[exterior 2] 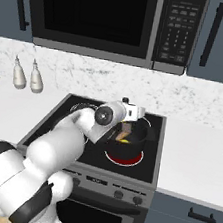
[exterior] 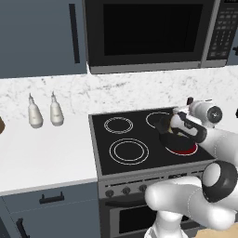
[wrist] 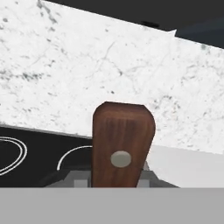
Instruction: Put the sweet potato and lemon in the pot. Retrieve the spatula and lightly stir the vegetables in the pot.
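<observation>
We read the slim spatula with the reddish-brown wooden handle (wrist: 123, 146) as already retrieved: in the hand view its rounded handle end, with a pale round rivet, rises straight up between the gripper's fingers in front of the white marbled backsplash (wrist: 87, 74). The gripper (exterior 2: 124, 129) is clenched on that handle. In the right base view a short brown length of the handle shows at the hand, just over the short, round, dark grey-black pot (exterior 2: 139, 133).

As for which way it points, we judge the long axis to stand upright, across the gripper's own line, with the handle end pointing up, and the blade end down toward the pot. The blade itself is hidden from us, so we cannot say whether it touches anything.

The pot sits on the front right burner, whose ring glows red (exterior 2: 123, 158) beneath it. Inside the pot we make out a small bright yellow lemon (exterior 2: 123, 141) near the front wall. The orange-brown sweet potato we cannot pick out with certainty; a brownish patch beside the hand in the left base view may be it or may be the handle.

So we take the loading of the pot as done at least for the lemon, the spatula as in hand, and the stirring as the step under way or about to begin. What seems to remain is a light sweep of the blade round the pot.

Further out lies the black glass stovetop (exterior: 125, 135), with two white bottles (exterior: 45, 111) on the white counter to its left.
</observation>
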{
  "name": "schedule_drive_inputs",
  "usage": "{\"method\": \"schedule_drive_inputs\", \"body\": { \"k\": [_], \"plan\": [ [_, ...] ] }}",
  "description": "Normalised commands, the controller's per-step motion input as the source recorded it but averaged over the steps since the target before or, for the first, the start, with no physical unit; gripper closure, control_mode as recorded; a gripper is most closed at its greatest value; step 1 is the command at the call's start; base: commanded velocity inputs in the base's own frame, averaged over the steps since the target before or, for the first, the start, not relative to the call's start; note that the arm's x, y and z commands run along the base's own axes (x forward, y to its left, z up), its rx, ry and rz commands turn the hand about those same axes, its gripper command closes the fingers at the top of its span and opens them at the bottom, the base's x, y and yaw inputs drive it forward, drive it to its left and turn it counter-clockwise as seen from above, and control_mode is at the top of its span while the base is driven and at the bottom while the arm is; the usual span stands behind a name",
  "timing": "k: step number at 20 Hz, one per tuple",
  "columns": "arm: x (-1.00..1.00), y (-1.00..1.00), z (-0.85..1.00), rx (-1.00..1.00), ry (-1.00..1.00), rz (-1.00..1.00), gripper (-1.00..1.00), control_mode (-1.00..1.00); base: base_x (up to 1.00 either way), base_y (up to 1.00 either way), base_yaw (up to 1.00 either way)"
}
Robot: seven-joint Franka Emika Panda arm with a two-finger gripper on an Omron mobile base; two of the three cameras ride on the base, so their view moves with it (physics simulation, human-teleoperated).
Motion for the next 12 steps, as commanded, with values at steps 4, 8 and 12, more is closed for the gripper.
{"method": "schedule_drive_inputs", "body": {
  "k": [4, 8, 12],
  "plan": [
    [0.03, 0.13, -0.33, 0.25, 0.16, 0.20, 1.00, -1.00, 0.00, 0.00, 0.00],
    [0.33, 0.01, -0.23, 0.19, 0.01, 0.26, 1.00, -1.00, 0.00, 0.00, 0.00],
    [0.47, -0.10, -0.42, 0.08, -0.01, 0.31, 1.00, -1.00, 0.00, 0.00, 0.00]
  ]
}}
